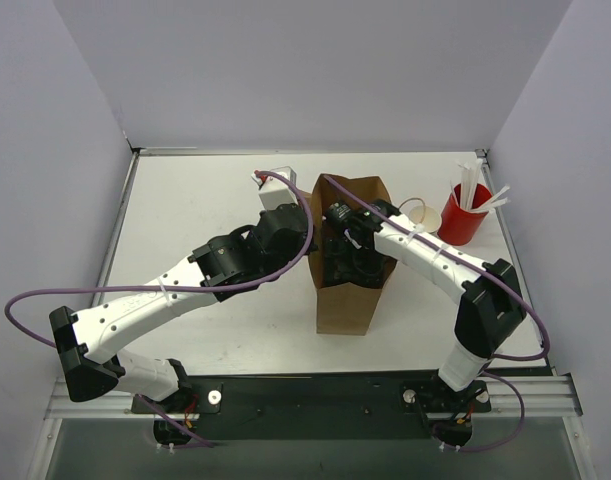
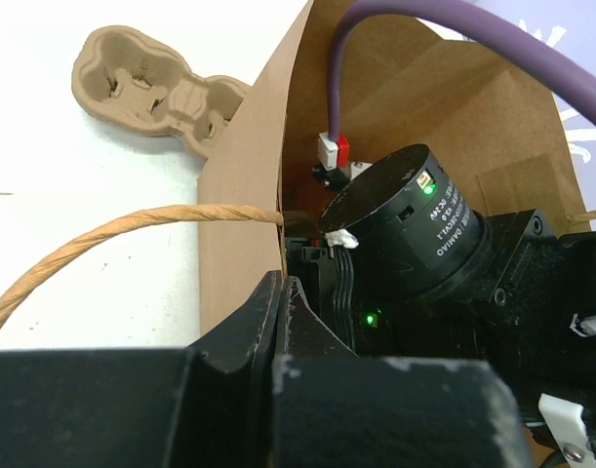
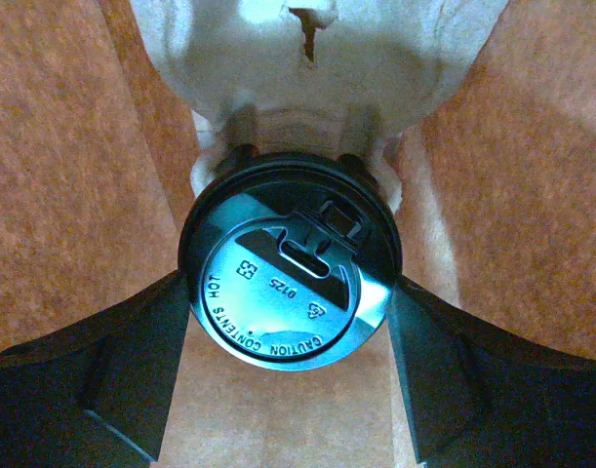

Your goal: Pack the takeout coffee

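Observation:
The takeout coffee (image 3: 290,292), a cup under a round black lid, hangs inside the brown paper bag (image 1: 345,300). My right gripper (image 3: 288,297) reaches down into the bag (image 3: 73,175), its two fingers pressed against the cup's sides just under the lid. A pale pulp carrier (image 3: 278,58) lies on the bag's floor just beyond the cup. From above, the right gripper (image 1: 350,262) fills the bag's mouth and hides the cup. My left gripper (image 2: 283,288) is shut on the bag's left rim (image 2: 249,185), beside the paper twine handle (image 2: 112,229).
On the table behind the bag lies a second pulp cup carrier (image 2: 151,88). A red cup with white sticks (image 1: 463,215) and tan paper cups (image 1: 417,212) stand to the bag's right. White walls enclose the table on three sides.

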